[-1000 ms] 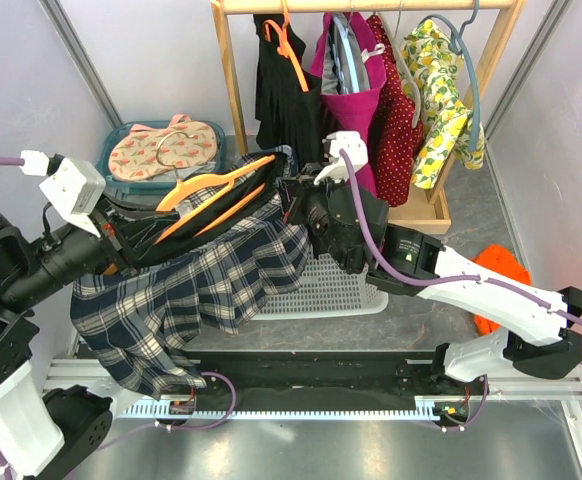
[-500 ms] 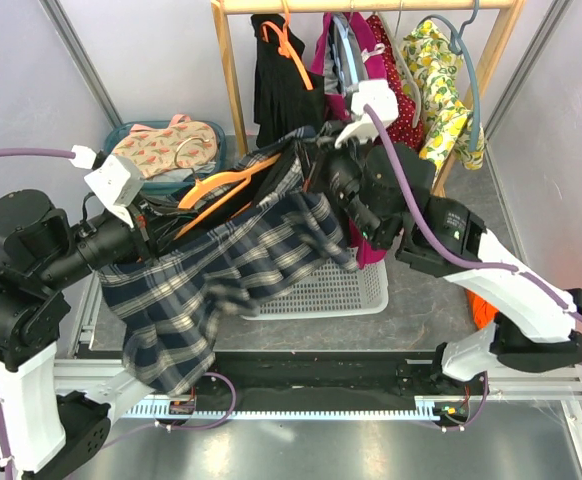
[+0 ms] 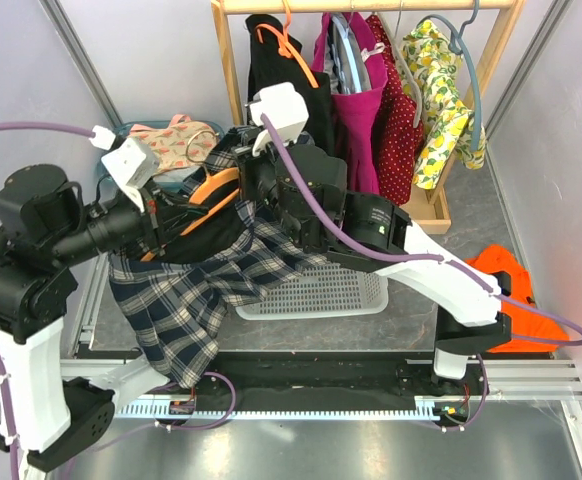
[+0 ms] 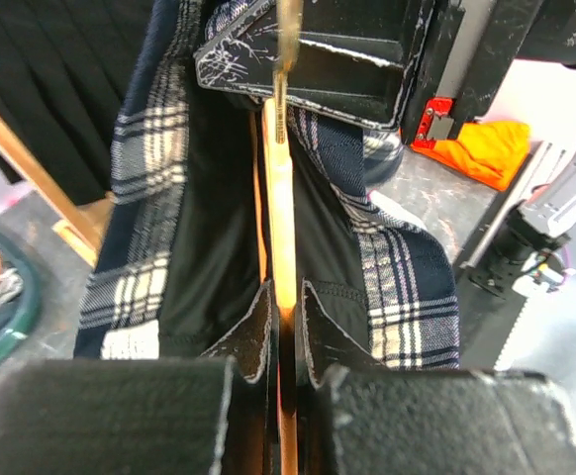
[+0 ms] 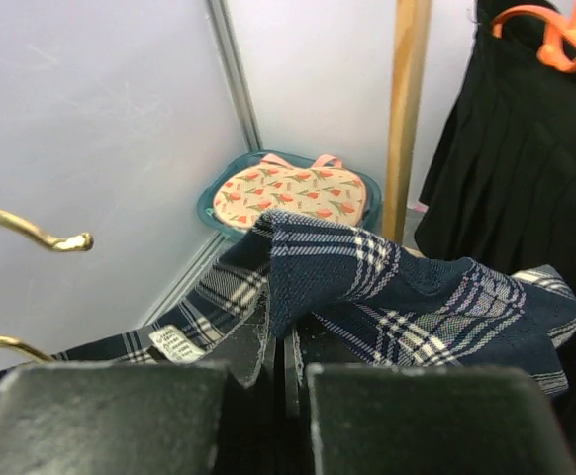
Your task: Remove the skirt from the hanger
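Skirt [image 3: 193,298] hangs pinched in your right pincer [image 5: 280,336]; your left pincer [image 4: 286,305] is clamped on the orange hanger [image 4: 280,213].

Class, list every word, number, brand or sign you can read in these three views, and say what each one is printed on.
No text can be read in any view.
White tag sewn on the plaid skirt: it carries small print, too small and blurred to read.
No brand marks, numbers or signs show on the arms, the rack or the other clothes.
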`<control>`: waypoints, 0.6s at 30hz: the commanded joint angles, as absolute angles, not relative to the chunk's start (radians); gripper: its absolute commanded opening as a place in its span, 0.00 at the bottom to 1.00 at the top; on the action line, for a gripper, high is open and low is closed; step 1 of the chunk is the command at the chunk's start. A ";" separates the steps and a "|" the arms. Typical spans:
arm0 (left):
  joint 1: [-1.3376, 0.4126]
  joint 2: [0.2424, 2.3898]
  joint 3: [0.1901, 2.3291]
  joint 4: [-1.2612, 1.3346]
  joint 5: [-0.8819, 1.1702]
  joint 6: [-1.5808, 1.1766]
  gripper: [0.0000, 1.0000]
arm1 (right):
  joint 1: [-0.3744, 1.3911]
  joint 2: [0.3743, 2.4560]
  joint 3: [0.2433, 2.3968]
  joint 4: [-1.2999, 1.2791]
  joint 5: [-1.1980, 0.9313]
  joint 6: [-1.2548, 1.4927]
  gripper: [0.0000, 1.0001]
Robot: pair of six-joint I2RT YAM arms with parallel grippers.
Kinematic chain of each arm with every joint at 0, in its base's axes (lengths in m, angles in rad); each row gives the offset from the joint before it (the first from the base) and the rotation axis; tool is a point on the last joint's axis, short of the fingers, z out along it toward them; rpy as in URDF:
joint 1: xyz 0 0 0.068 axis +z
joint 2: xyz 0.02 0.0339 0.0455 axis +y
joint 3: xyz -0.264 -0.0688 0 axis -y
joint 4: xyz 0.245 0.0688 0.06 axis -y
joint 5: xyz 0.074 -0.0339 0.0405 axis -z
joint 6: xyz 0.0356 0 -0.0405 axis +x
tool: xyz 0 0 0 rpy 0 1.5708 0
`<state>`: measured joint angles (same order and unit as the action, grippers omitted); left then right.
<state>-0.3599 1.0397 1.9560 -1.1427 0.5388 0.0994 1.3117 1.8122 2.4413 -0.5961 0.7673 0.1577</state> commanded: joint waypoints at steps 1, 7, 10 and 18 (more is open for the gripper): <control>-0.412 1.137 1.999 -0.979 0.684 0.025 0.02 | 1.364 1.796 2.473 -0.535 0.601 0.245 0.00; -0.494 1.207 1.953 -0.907 0.615 0.009 0.02 | 1.391 1.799 2.542 -0.509 0.563 0.264 0.00; -0.492 1.203 1.954 -0.882 0.497 0.055 0.02 | 1.393 1.705 2.424 -0.497 0.673 0.224 0.00; -0.492 1.250 2.112 -0.816 0.305 0.041 0.02 | 1.414 1.549 2.120 -0.476 0.775 0.169 0.89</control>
<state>-0.4957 1.2072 2.0201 -0.9733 0.4225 0.0559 1.3849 1.5642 2.1750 -0.5228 0.7918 0.2016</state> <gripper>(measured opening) 0.055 0.787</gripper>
